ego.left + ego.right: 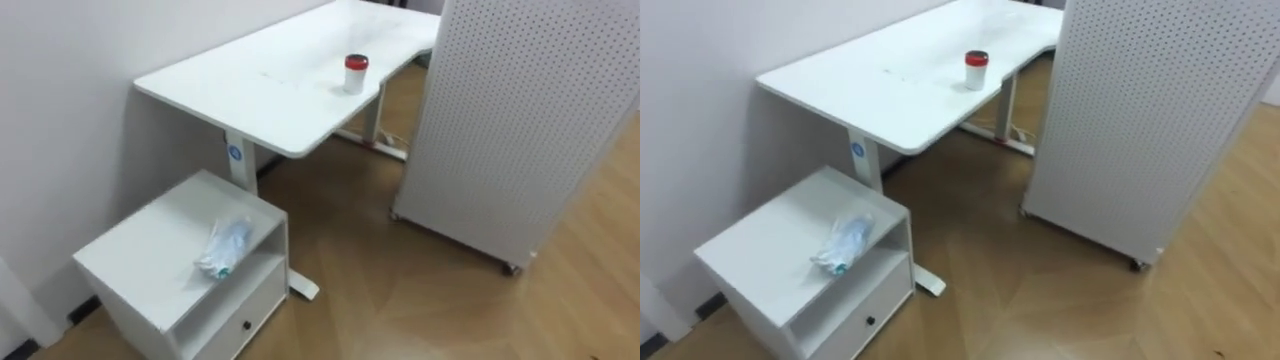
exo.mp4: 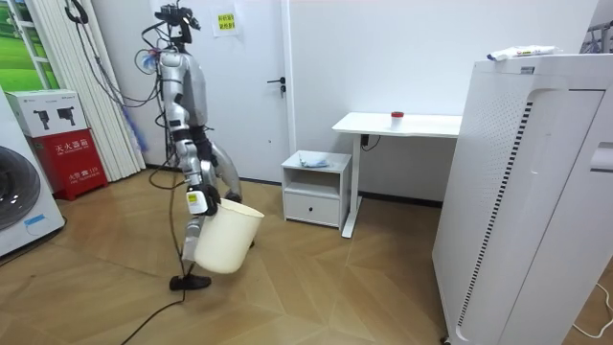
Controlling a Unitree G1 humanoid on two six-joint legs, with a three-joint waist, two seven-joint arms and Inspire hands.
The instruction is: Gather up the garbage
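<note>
A crumpled clear plastic wrapper [image 1: 225, 247] with a teal bit lies on top of a low white cabinet [image 1: 140, 265], at the lower left of the eye views. A white cup with a red lid [image 1: 356, 73] stands on the white desk [image 1: 260, 90] beyond it. In the room view I stand on the wood floor a few steps to the left of the cabinet [image 2: 317, 187], facing it. My right hand [image 2: 196, 203] hangs at my side, shut on the rim of a cream bin [image 2: 228, 239] that tilts clear of the floor.
A tall white perforated unit on castors [image 1: 510, 120] stands right of the desk, with a strip of wood floor [image 1: 400, 290] between it and the cabinet. In the room view, a washing machine [image 2: 24, 201] and a red box [image 2: 72, 163] are behind me.
</note>
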